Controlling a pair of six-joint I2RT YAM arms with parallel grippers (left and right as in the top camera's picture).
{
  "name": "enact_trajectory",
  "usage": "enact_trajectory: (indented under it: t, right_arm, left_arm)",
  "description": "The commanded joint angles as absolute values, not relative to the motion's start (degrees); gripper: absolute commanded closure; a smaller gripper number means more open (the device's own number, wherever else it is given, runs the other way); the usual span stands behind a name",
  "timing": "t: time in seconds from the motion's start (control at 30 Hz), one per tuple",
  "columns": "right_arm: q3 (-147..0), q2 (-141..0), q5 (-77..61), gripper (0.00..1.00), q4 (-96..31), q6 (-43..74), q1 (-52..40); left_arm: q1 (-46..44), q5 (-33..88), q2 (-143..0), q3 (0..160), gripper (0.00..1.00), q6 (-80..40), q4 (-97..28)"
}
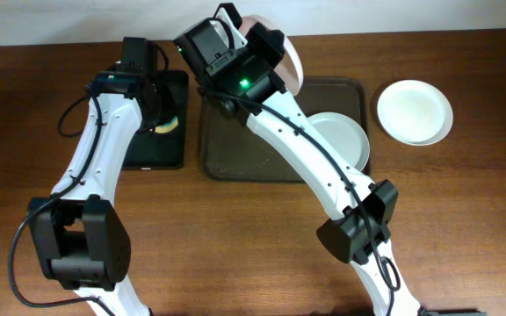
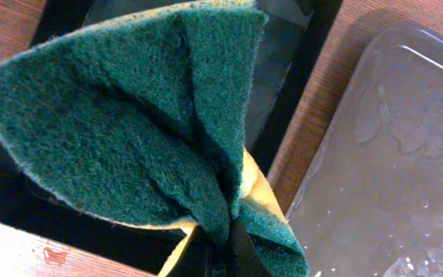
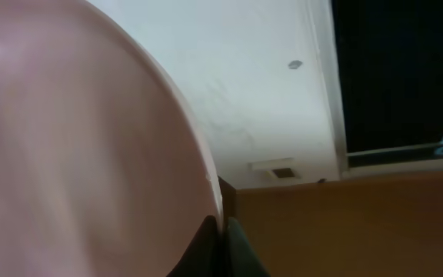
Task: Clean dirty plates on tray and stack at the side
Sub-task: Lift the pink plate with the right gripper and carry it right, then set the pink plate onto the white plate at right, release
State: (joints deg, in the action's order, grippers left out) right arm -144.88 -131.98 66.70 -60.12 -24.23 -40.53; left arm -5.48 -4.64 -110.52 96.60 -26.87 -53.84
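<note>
My left gripper (image 2: 221,250) is shut on a green and yellow sponge (image 2: 144,115), held over the small black tray (image 2: 298,92); in the overhead view the sponge (image 1: 167,125) peeks out under the left arm. My right gripper (image 3: 223,242) is shut on the rim of a light pink plate (image 3: 75,154), lifted and tilted on edge above the back left of the large brown-grey tray (image 1: 235,154); overhead, this plate (image 1: 290,61) is mostly hidden by the wrist. A second plate (image 1: 341,139) lies on the tray's right side. A third plate (image 1: 415,111) rests on the table right of the tray.
The small black tray (image 1: 161,158) sits left of the large tray on the wooden table (image 1: 464,219). The large tray's wet, smeared surface shows in the left wrist view (image 2: 391,169). The right arm stretches diagonally across the large tray.
</note>
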Motion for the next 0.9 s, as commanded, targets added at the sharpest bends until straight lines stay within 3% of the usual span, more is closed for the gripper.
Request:
enact_trajectory:
  t: [0.0, 0.17, 0.3, 0.47, 0.73, 0.87]
  right_arm:
    - [-145.71, -131.17, 69.84, 0.96, -59.94, -25.30, -40.45]
    - [-145.67, -131.17, 72.47, 0.96, -59.55, -20.51, -40.14]
    - [-144.51, -131.46, 44.99, 0.96, -69.69, -15.40, -37.28]
    - [-145.23, -129.82, 41.06, 0.96, -75.20, 11.94, -29.34]
    - [-143.85, -128.22, 11.33, 0.96, -81.93, 26.13, -0.82]
    - [-138.76, -128.35, 2.11, 0.96, -82.02, 26.50, 14.26]
  left_arm:
    - [-5.34, -4.27, -109.91, 97.23, 1.00, -27.38, -53.93]
    - [-5.34, -4.25, -109.91, 97.23, 1.00, -27.38, -53.93]
    - [-5.34, -4.27, -109.91, 97.23, 1.00, -27.35, -54.33]
    - [-5.34, -4.25, -109.91, 97.23, 1.00, -27.35, -54.43]
    - [-5.34, -4.25, -109.91, 97.23, 1.00, -27.38, -54.74]
    - [-5.34, -4.25, -109.91, 97.23, 1.00, -27.38, -54.74]
